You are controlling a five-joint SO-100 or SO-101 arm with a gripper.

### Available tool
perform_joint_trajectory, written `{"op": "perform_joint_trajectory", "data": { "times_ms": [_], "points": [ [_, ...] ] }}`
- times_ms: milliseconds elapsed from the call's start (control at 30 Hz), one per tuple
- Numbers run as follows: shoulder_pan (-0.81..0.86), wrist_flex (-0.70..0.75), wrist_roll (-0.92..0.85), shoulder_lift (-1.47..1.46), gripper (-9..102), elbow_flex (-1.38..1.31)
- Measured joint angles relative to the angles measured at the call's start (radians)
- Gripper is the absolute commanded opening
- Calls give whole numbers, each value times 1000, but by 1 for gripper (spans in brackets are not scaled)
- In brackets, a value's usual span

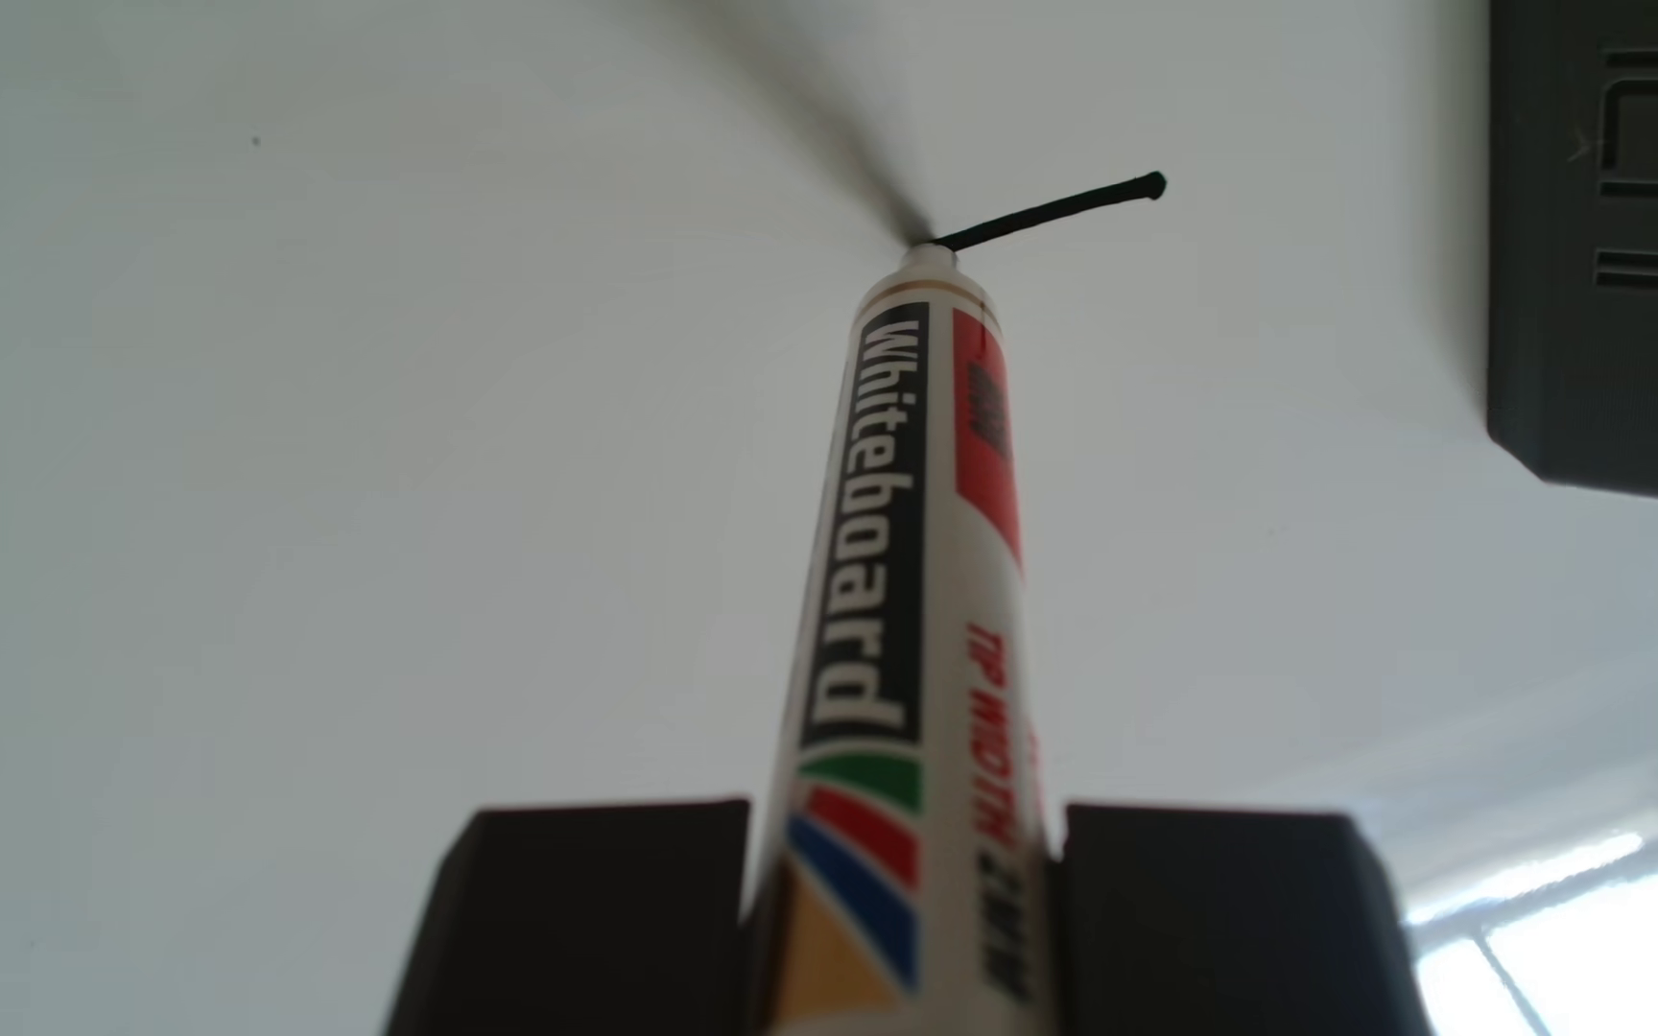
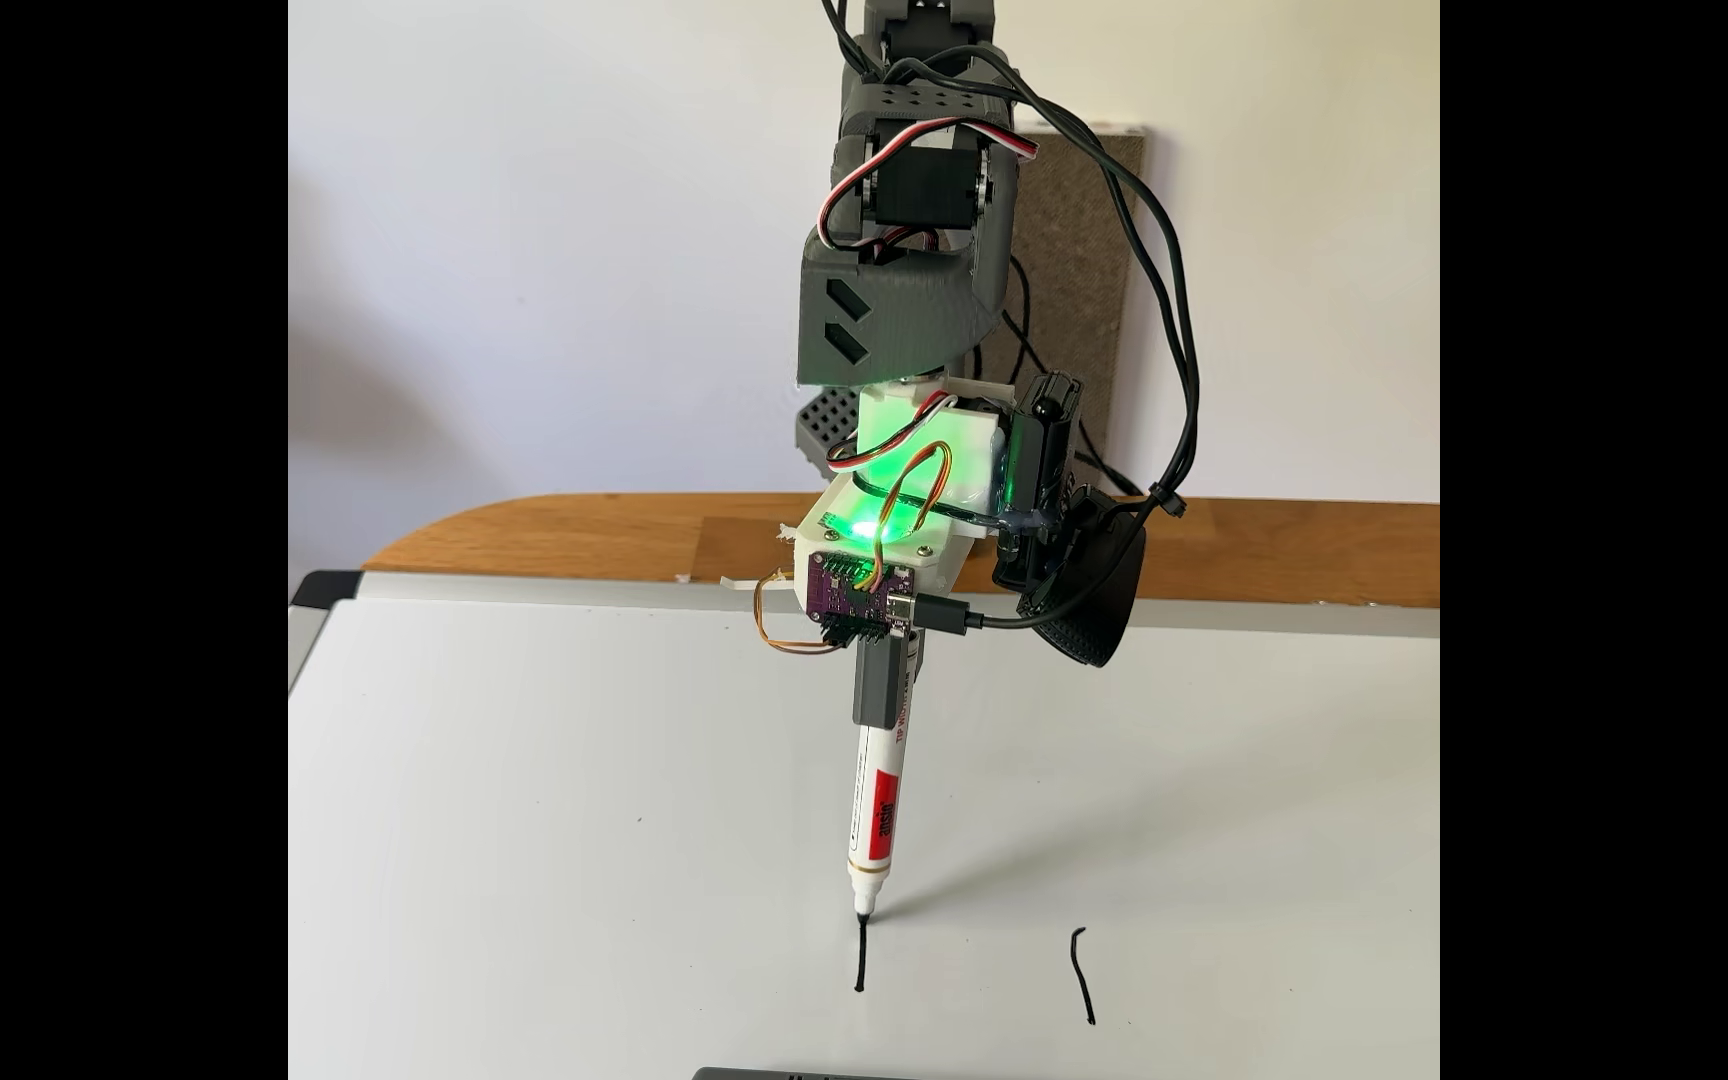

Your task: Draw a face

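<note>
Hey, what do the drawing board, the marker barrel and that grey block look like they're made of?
The board looks like glossy white melamine or coated steel, since it mirrors a window, and its frame looks like metal. The marker has a smooth, printed white barrel, probably plastic. The grey block looks like matte 3D-printed plastic, with fine layer lines and recessed lettering.

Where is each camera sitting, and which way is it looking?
Other view: rides on the arm behind the marker, looking down its barrel at the whiteboard; dark holder blocks flank the marker, and a grey block sits at the top right.
Fixed view: stands in front of the whiteboard, facing the arm and the wall; the marker points down.
Shared: the marker, the whiteboard and the stroke at its tip. The fixed view shows a second stroke.
</note>
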Motion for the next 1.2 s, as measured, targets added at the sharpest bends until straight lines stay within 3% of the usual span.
{"op": "perform_joint_trajectory", "data": {
  "times_ms": [333, 633, 933, 1200],
  "points": [
    [-14, -14, 118, 40, -1, -38],
    [-160, -37, 477, 212, -1, -87],
    [-284, 78, 1031, 267, -1, -87],
    [-428, 156, 1164, 268, -1, -48]
  ]
}}
